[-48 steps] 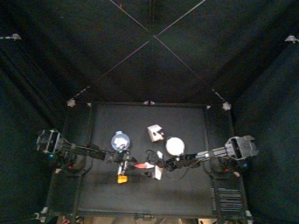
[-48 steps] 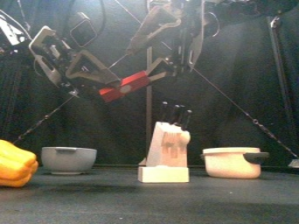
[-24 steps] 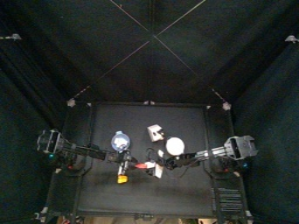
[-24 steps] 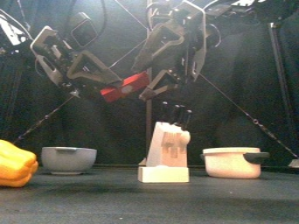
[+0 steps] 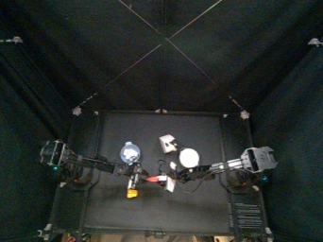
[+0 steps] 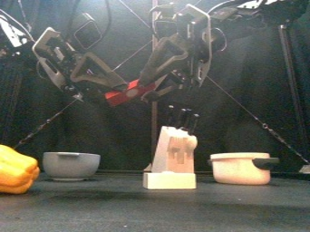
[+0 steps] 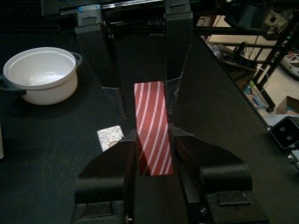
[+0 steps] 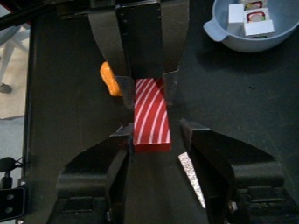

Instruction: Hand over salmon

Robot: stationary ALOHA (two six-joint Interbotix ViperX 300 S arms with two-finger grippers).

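The salmon [image 6: 129,91] is a red strip with pale stripes, held in the air above the table's middle. My left gripper [image 6: 111,94] is shut on its left end; the left wrist view shows the strip [image 7: 152,122] pinched between the jaws. My right gripper [image 6: 152,85] has come in from the right, and its jaws stand on either side of the strip's other end [image 8: 153,112], still slightly apart. In the top view the salmon [image 5: 157,178] is a small red spot between the two grippers.
On the table stand a yellow-orange bell pepper [image 6: 16,169] at the left, a grey bowl [image 6: 71,165], a white knife block [image 6: 172,156] in the middle and a white pot [image 6: 241,168] at the right. A white round disc [image 5: 190,158] shows in the top view.
My right gripper has moved down only a little, and its jaws have begun to close on the salmon. The left gripper has held the salmon nearly still.
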